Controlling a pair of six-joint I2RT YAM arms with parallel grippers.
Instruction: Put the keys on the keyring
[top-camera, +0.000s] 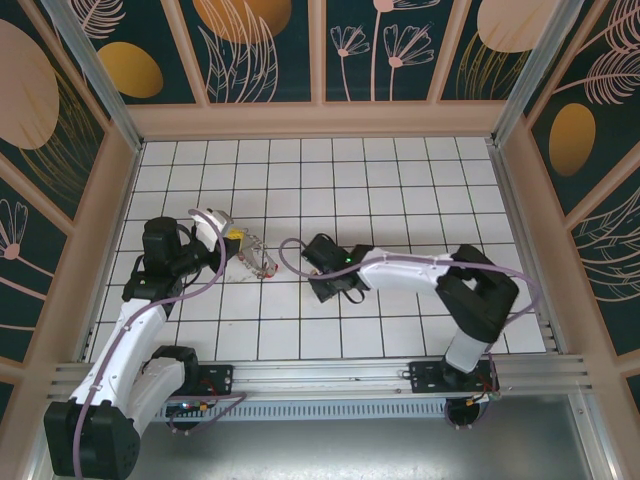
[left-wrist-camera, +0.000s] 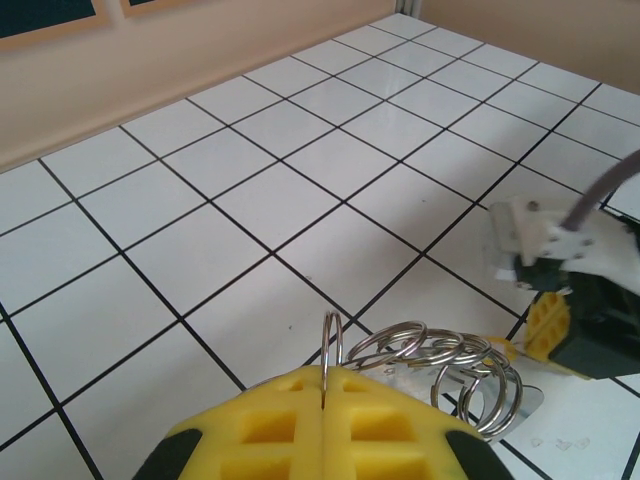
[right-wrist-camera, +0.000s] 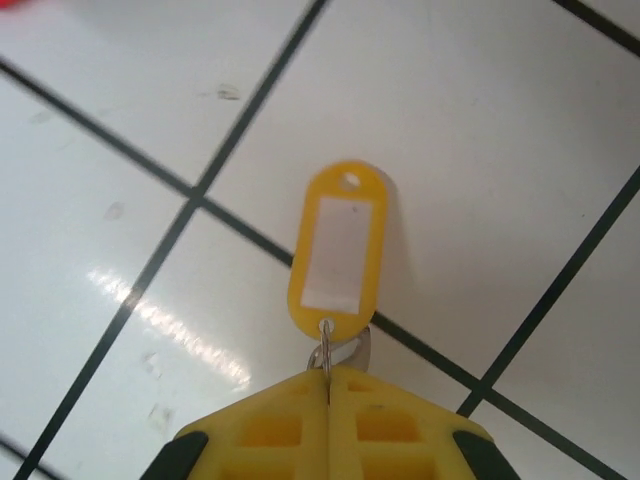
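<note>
Both pinched shut: your left gripper (left-wrist-camera: 325, 400) on a loop of the keyring (left-wrist-camera: 440, 365), your right gripper (right-wrist-camera: 328, 390) on a yellow tag's loop (right-wrist-camera: 357, 348).
The silver keyring hangs from your left gripper between your arms; the yellow tag (right-wrist-camera: 338, 250) lies flat ahead of the right pads.

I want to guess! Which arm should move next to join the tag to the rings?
Probably the right: the right gripper pinches the yellow tag by its loop, while the left gripper holds the metal rings.
</note>
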